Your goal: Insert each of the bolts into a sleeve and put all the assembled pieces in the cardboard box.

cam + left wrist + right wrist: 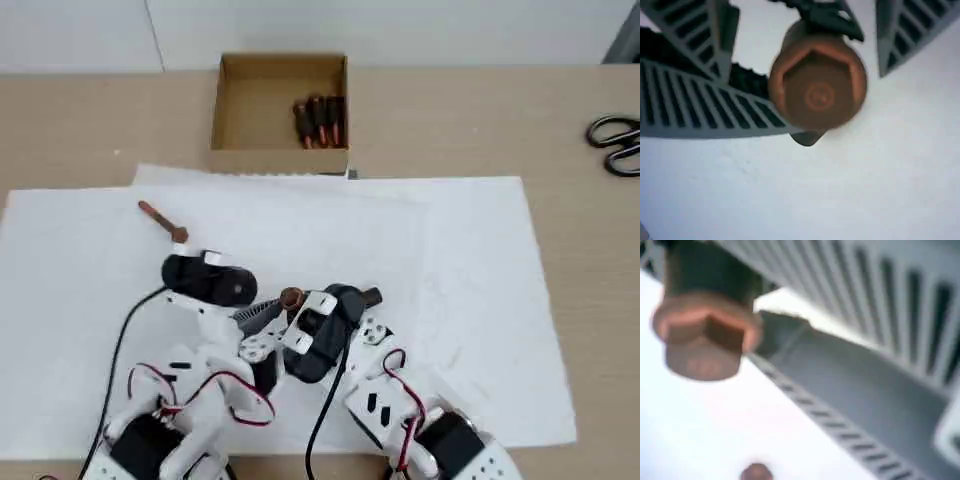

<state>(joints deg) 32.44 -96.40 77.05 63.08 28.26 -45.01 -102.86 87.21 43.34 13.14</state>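
Note:
My right gripper (pixel 328 306) is shut on a dark sleeve (pixel 371 296) held just above the white paper, with a copper bolt head (pixel 291 297) sticking out of its other end. The right wrist view has that bolt head (pixel 704 342) under the sleeve (pixel 710 270). My left gripper (pixel 264 313) is right at the bolt head and open; its wrist view sees the hex head (pixel 817 90) end-on between its ribbed fingers (pixel 910 35), with a gap on one side. A loose bolt (pixel 160 220) lies on the paper farther left. The cardboard box (pixel 232 110) holds several assembled pieces (pixel 320 121).
A large white paper sheet (pixel 450 260) covers the table under both arms. Scissors (pixel 615 143) lie at the far right edge. The box stands beyond the paper's back edge, with open paper between it and the grippers.

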